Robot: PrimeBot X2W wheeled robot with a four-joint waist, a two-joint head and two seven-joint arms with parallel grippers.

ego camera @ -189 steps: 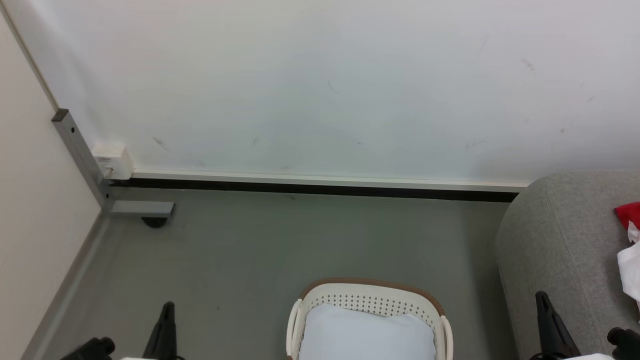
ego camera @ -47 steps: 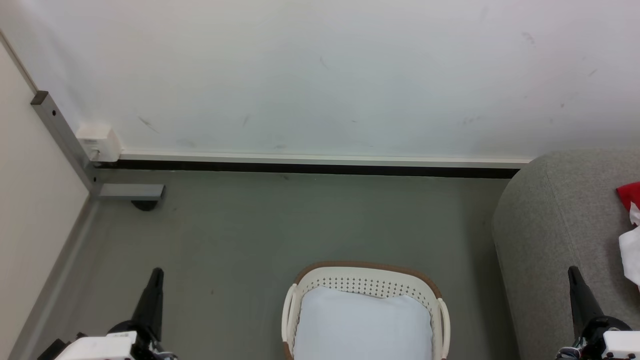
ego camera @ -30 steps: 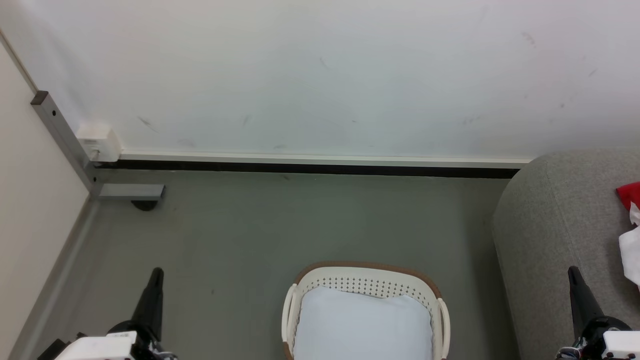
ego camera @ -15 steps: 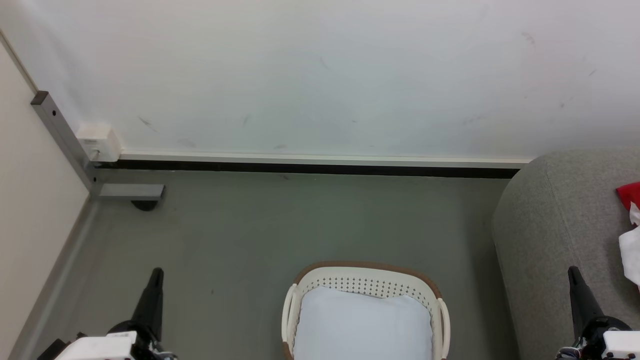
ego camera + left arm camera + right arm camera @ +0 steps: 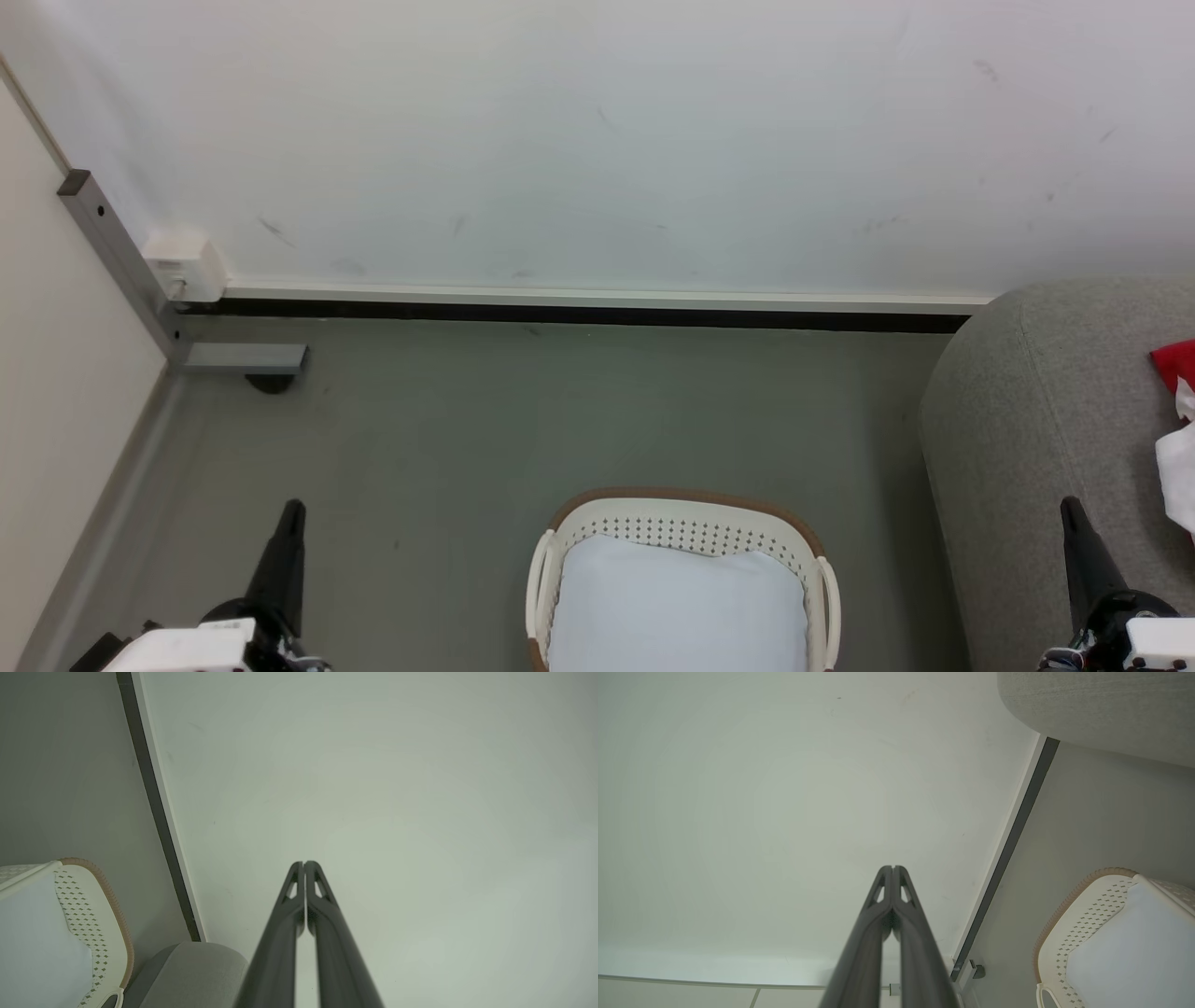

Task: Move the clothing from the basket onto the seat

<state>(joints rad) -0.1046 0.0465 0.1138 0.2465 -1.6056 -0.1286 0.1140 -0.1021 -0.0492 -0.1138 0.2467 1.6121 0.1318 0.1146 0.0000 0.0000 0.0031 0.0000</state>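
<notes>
The grey-green floor [image 5: 560,420] carries the basket [image 5: 691,534], which stands near the seat [image 5: 1036,420] with a strip of bare floor between them. A metal frame foot [image 5: 245,357] rests in the far left corner. Red and white clothing [image 5: 1178,457] lies on the seat.

- On the floor [image 5: 560,411], front and centre: basket [image 5: 686,509], liner [image 5: 677,607] inside.
- Right of basket, against the wall [image 5: 597,140] behind: seat [image 5: 1036,420].
- On seat, far right: clothing [image 5: 1178,448].
- Left of basket: left gripper [image 5: 293,510]; right, by seat: right gripper [image 5: 1070,507].
</notes>
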